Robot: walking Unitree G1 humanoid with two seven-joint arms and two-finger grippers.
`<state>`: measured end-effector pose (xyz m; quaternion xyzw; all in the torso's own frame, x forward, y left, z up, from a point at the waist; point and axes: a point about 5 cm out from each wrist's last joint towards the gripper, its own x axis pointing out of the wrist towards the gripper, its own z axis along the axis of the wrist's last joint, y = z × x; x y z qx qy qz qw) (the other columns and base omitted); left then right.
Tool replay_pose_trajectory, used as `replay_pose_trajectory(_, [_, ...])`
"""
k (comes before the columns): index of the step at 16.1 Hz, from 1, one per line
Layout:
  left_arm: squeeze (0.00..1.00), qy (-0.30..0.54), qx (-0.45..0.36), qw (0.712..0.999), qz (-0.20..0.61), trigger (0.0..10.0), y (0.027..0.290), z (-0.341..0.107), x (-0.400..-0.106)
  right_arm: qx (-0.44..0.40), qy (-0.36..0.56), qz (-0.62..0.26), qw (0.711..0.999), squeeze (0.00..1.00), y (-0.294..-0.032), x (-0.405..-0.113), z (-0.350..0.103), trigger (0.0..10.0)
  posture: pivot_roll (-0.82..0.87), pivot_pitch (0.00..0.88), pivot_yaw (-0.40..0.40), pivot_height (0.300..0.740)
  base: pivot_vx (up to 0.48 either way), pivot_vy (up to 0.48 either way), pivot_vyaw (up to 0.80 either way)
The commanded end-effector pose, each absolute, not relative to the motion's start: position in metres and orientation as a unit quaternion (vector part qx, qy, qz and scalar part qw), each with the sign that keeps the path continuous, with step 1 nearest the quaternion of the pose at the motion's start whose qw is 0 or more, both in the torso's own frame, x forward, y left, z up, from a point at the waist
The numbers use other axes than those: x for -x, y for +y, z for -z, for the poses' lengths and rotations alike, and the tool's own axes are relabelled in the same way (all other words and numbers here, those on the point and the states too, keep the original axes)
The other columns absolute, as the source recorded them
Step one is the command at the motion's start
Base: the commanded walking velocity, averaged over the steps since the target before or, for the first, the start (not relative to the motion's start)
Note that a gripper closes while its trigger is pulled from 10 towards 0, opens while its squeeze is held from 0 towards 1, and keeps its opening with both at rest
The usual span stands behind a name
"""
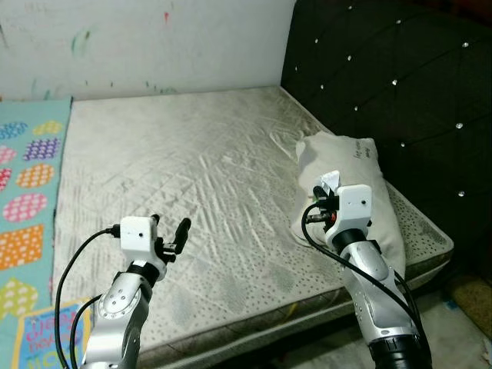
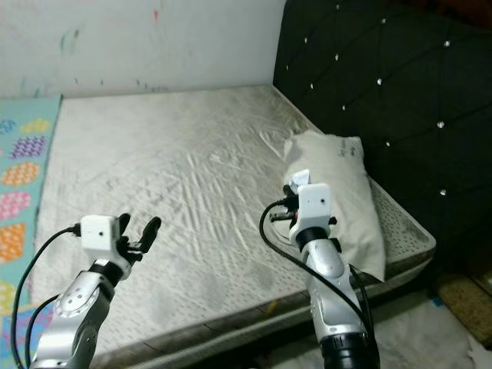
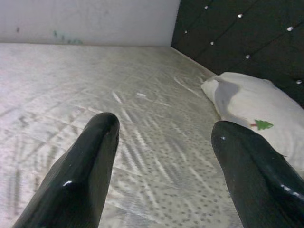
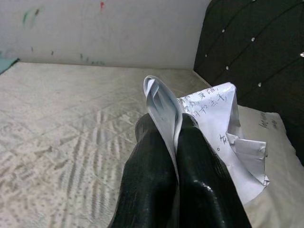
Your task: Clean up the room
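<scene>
My right pincer is clamped on crumpled paper, held above the pillow. I judge the paper light, limp and easily torn; grip the bunched fold. Left pincer gapes empty, well clear of the pillow, over the mattress.

Handwritten characters in dark ink are showing on the crumpled sheet of paper; the strokes are running in lines across its white face but are too small and creased to be read. A short dark handwritten mark is sitting near the top corner of the pillow, also unreadable. A small green tree emblem is appearing on the pillow's cover.
</scene>
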<state>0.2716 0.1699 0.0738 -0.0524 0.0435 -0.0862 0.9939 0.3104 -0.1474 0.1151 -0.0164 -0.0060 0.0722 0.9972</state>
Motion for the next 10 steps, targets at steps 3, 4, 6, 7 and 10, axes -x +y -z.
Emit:
replay_pose_trajectory(3, [0.0,0.04,0.052,0.994,0.092,10.0,0.1668,-0.0776,-0.2742,0.024,-0.009,-0.067,0.997,0.0,-0.151,-0.3116,-0.1167,10.0,-0.1,0.0,-0.026,0.74,0.0,0.232,0.0])
replay_pose_trajectory(4, [0.0,0.039,0.052,0.994,0.092,10.0,0.1667,-0.0778,-0.2742,0.031,-0.007,-0.067,0.997,0.0,-0.1507,-0.3118,-0.116,10.0,-0.1,0.0,-0.026,0.74,0.0,0.0,0.0])
replay_pose_trajectory(6, [0.0,0.039,0.052,0.994,0.092,10.0,0.1665,-0.078,-0.2741,0.035,-0.003,-0.067,0.997,0.0,-0.1498,-0.3118,-0.1145,10.0,-0.1,0.0,-0.026,0.74,0.0,0.0,0.0])
replay_pose_trajectory(7, [0.0,0.039,0.051,0.994,0.092,10.0,0.1663,-0.0781,-0.2742,0.033,-0.004,-0.068,0.997,0.0,-0.1494,-0.3118,-0.1145,10.0,-0.1,0.0,-0.026,0.74,0.0,0.0,0.0])
replay_pose_trajectory(10, [0.0,0.039,0.049,0.994,0.094,10.0,0.1654,-0.0781,-0.2743,0.035,-0.004,-0.067,0.997,0.0,-0.1497,-0.3121,-0.1143,10.0,-0.1,0.0,-0.026,0.74,0.0,0.0,0.0])
